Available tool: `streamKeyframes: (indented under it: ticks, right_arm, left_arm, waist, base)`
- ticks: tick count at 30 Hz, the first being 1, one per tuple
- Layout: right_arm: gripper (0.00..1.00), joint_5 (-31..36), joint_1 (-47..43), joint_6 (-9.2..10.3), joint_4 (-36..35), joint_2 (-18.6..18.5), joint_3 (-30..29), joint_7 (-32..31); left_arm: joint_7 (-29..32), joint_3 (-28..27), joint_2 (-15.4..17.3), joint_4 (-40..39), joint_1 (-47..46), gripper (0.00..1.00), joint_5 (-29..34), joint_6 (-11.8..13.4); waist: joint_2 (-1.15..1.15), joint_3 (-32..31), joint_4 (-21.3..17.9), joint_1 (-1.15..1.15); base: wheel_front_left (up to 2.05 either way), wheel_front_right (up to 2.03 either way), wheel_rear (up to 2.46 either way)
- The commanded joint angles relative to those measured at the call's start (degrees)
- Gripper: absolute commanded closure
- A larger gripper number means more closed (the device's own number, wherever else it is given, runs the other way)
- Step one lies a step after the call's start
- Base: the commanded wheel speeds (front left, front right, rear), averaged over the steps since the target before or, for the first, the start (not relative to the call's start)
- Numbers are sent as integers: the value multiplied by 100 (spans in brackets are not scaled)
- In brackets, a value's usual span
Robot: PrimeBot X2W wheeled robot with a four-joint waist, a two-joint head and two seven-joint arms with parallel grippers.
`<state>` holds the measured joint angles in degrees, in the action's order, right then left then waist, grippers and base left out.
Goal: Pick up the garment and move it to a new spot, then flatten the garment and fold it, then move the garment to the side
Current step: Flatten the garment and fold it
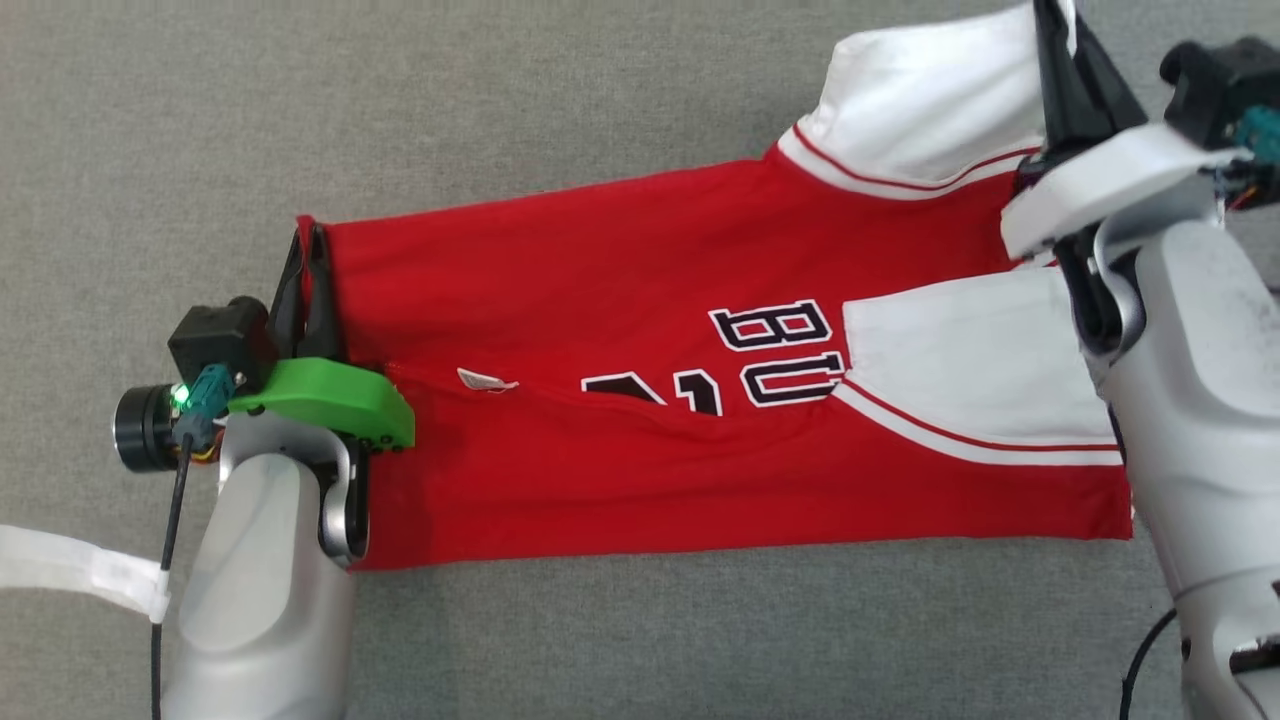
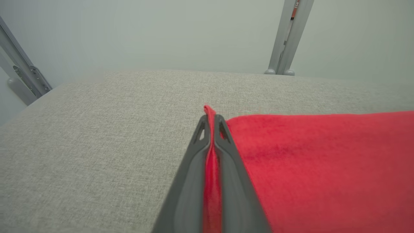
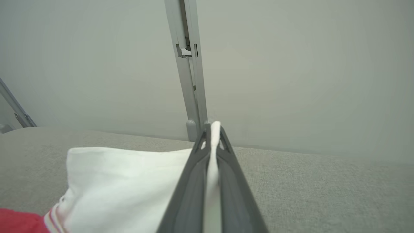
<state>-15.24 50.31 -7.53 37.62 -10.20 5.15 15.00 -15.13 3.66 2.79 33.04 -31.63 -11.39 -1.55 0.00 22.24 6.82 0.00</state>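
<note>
I am gripping the garment (image 1: 600, 300), lying across the middle of the table (image 1: 500, 100), left gripper (image 2: 212, 118) clenched on its red hem corner, right gripper (image 3: 212, 127) clenched on its white sleeve, aiming to carry both ends level and taut.

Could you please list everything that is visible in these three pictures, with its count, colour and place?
red and white sports jersey: one, red with white sleeves and black letters, spread across the middle of the surface
small white label: one, white, on the jersey's red part
grey woven fabric surface: one, pale grey, under the jersey
grey metal posts: two in the left wrist view, grey, at the surface's far edge
white strap: one, white, lower left of the head view
left gripper: one, dark grey fingers shut on the red hem
right gripper: one, dark grey fingers shut on white cloth
</note>
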Motion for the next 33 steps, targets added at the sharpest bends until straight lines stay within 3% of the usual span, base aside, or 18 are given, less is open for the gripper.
streamKeyframes:
  ticks: [1,9,18,19,21,22,23,25,26,33]
  right_arm:
    - [100,-111,-300,10,-139,-24,9,22]
    - [100,-543,-1792,10,-652,110,62,23]
    - [100,-598,-2726,10,-619,377,122,23]
    - [100,-576,-2797,10,-590,405,114,22]
    - [100,-529,-2931,10,-491,460,98,23]
    - [100,-552,-2997,10,-413,486,53,23]
    - [95,-566,-3025,10,-386,499,13,23]
    - [9,-491,-3111,10,-309,523,-45,23]
    - [0,-489,-3158,10,-288,541,-85,23]
    - [0,-164,-3348,10,-419,602,-351,24]
  left_arm:
    - [2,-74,48,-5,163,100,59,-32]
    - [1,-388,79,-93,910,100,323,-153]
    - [2,-562,47,-173,1732,100,446,-249]
    - [2,-556,42,-137,1794,85,447,-249]
    - [2,-574,38,-45,1889,12,384,-201]
    - [1,-551,34,-13,1935,0,381,-182]
    - [2,-530,31,-1,1963,0,380,-167]
    - [2,-497,28,6,2064,0,287,-89]
    - [1,-487,27,-30,2117,0,223,-51]
    - [2,-369,26,-779,2663,0,-134,393]
  waist:
    - [0,-280,-250,0]
    - [0,-681,-509,0]
    - [0,-927,-604,0]
    - [0,-956,-597,0]
    - [0,-1008,-581,0]
    - [0,-1044,-570,0]
    - [0,-1074,-561,0]
    - [0,-1149,-550,0]
    - [0,-1184,-548,0]
    - [0,-1459,-532,0]
  base:
    - [0,0,0]
    - [0,0,0]
    - [0,0,0]
    - [0,0,0]
    - [0,0,0]
    - [0,0,0]
    - [0,0,0]
    - [0,0,0]
    - [0,0,0]
    - [0,0,0]
